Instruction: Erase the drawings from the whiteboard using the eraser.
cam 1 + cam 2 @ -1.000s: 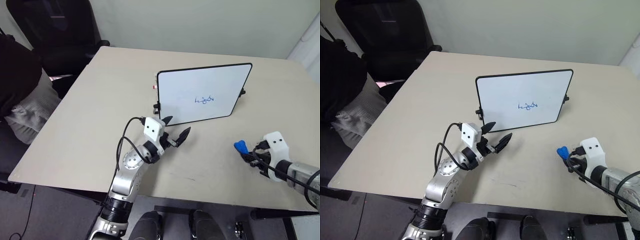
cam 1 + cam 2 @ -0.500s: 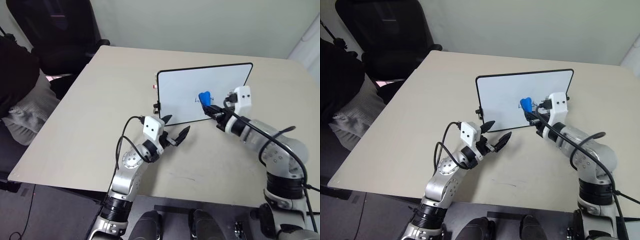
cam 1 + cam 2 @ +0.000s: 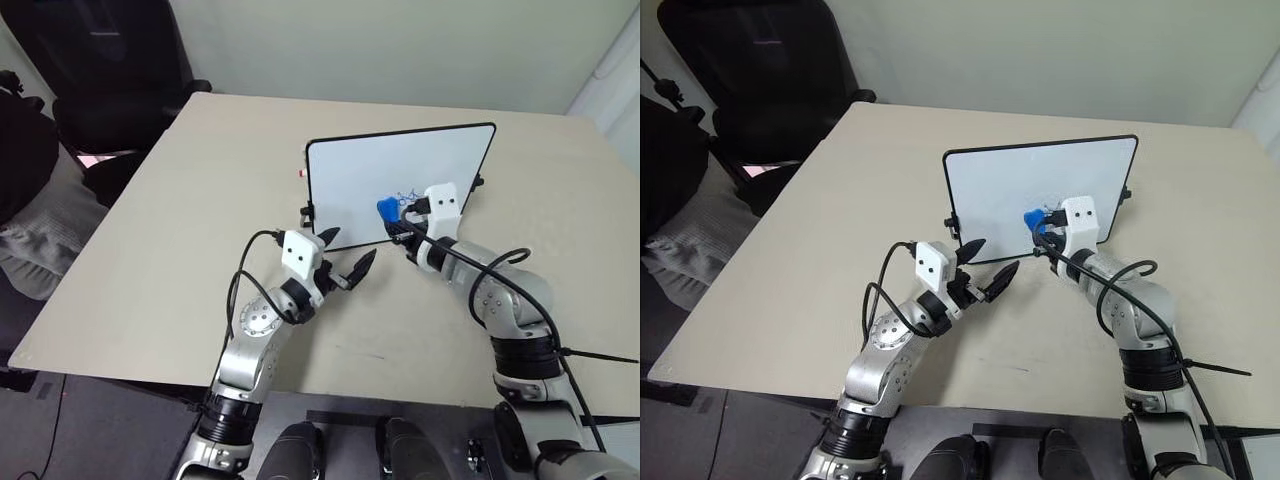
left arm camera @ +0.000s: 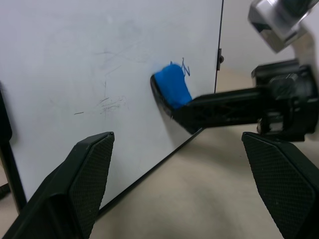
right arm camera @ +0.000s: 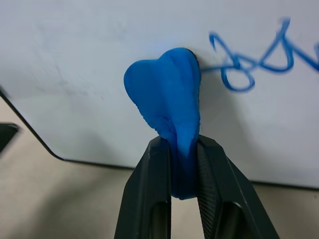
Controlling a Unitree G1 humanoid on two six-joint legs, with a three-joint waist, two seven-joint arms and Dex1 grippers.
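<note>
**Eraser reaches the board beside the scribble**

A second ago the right gripper [image 5: 180, 164] sat low at the table's 4 o'clock corner; it has since swung up and across to the upright white rectangular whiteboard with a thin black frame [image 3: 350, 180]. Its two black fingers are pinched tight on the small bright blue soft eraser block [image 5: 167, 94], whose rounded end now looks pressed against the white surface. The thin blue marker drawings [image 5: 259, 55] sit just beside the eraser, at about its 2 o'clock in the right wrist view, and look largely intact, so the wiping itself has probably barely begun.

The left gripper [image 3: 345, 258] has kept its place in front of the board's lower corner, fingers spread and holding nothing.
</note>
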